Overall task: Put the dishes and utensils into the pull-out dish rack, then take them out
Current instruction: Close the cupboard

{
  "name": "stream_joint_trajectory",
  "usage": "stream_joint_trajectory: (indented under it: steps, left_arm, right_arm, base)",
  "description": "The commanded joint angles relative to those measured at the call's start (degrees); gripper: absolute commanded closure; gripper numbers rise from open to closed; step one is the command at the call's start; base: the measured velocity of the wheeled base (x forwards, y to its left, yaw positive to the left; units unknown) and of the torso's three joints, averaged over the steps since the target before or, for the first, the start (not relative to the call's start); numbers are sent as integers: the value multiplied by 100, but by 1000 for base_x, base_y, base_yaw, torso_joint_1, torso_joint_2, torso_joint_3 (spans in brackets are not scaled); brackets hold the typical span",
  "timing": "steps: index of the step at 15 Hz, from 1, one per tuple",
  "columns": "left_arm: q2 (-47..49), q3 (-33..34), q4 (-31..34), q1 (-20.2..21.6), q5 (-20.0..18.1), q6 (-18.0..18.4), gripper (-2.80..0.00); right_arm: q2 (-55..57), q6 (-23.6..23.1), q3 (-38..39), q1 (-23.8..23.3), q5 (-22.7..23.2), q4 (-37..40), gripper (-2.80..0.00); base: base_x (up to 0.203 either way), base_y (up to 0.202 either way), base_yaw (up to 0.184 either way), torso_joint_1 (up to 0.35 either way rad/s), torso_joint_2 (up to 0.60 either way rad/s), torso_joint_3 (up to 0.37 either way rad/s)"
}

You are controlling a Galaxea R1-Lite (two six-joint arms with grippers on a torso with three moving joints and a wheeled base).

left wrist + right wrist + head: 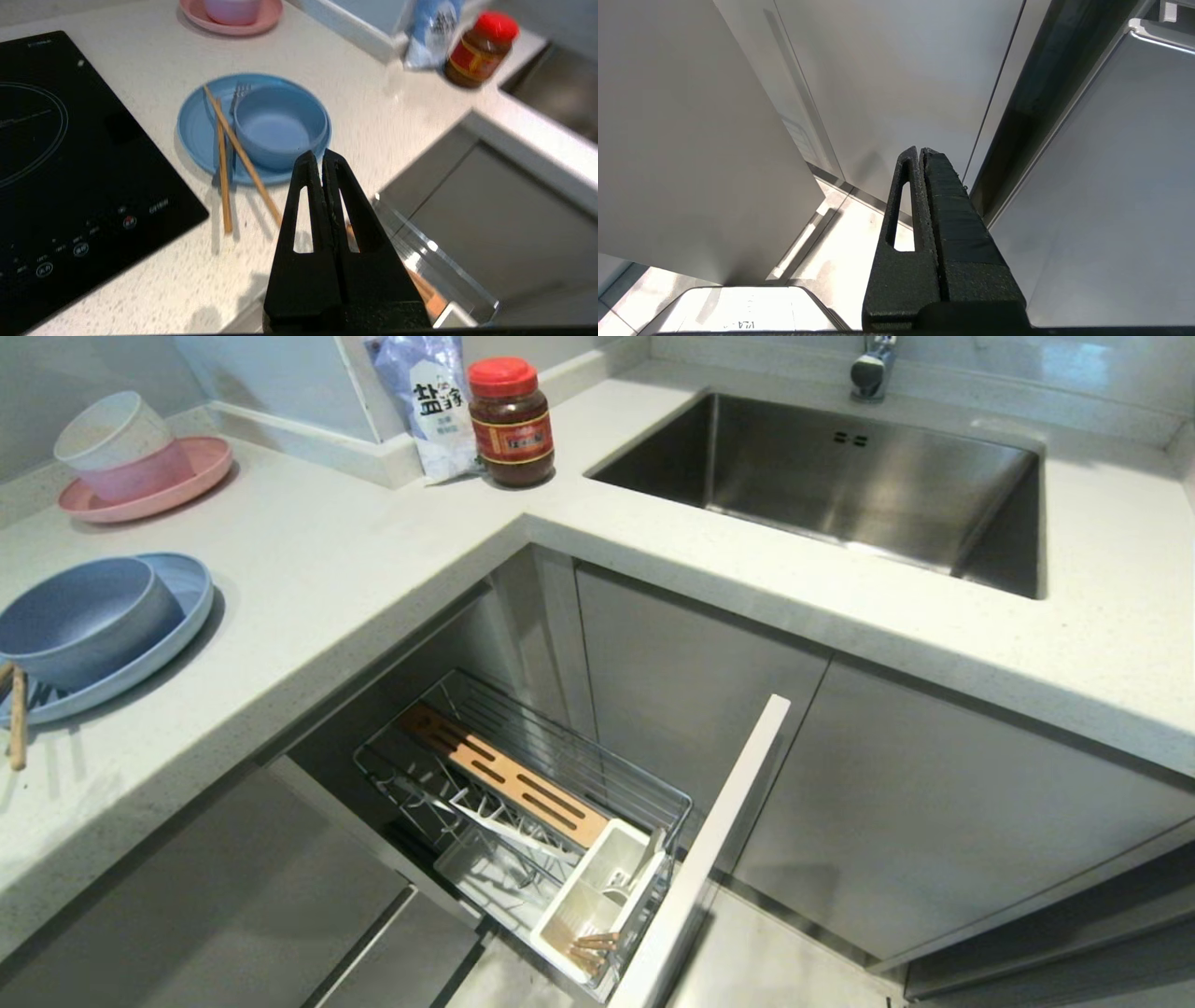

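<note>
Blue plate (177, 593) and blue bowl (79, 621) sat on the white counter (373, 569), not in the rack.

I saw the bowl resting on the plate, with the wooden chopsticks (229, 154) and a fork (236, 100) lying across the plate beside it. My left gripper (322, 156) hung above the counter edge near the plate, clenched tight on nothing. My right gripper (920, 151) was pressed closed too, low down by the grey cabinet doors (887, 84). The dish rack (532, 803) stood pulled out under the counter, and wooden stick ends (593, 947) poked from its white caddy (597, 896).
</note>
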Motion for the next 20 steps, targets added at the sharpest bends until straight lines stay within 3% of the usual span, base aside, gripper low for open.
stream_joint_trajectory:
  steps: [1,4,6,14,20]
  left_arm:
    - [-1097,1191,-570,-40,-159,337,0]
    - [-1724,2419,-1426,-106,-414,1117,0]
    - [-1802,2768,-1809,-159,-376,1113,0]
    - [-2236,3141,-1488,-452,-394,1110,0]
    - [-3022,4267,-1805,-595,-382,1227,0]
  right_arm:
    - [-24,1,9,4,0,-2,0]
    - [-24,1,9,-4,0,-2,0]
    - [-24,1,9,2,0,-2,0]
    - [-24,1,9,-3,0,-2,0]
    - [-24,1,9,-4,0,-2,0]
  base:
    - [0,0,0,0,0,0]
    - [0,0,0,0,0,0]
    - [0,0,0,0,0,0]
    - [0,0,0,0,0,0]
    - [0,0,0,0,0,0]
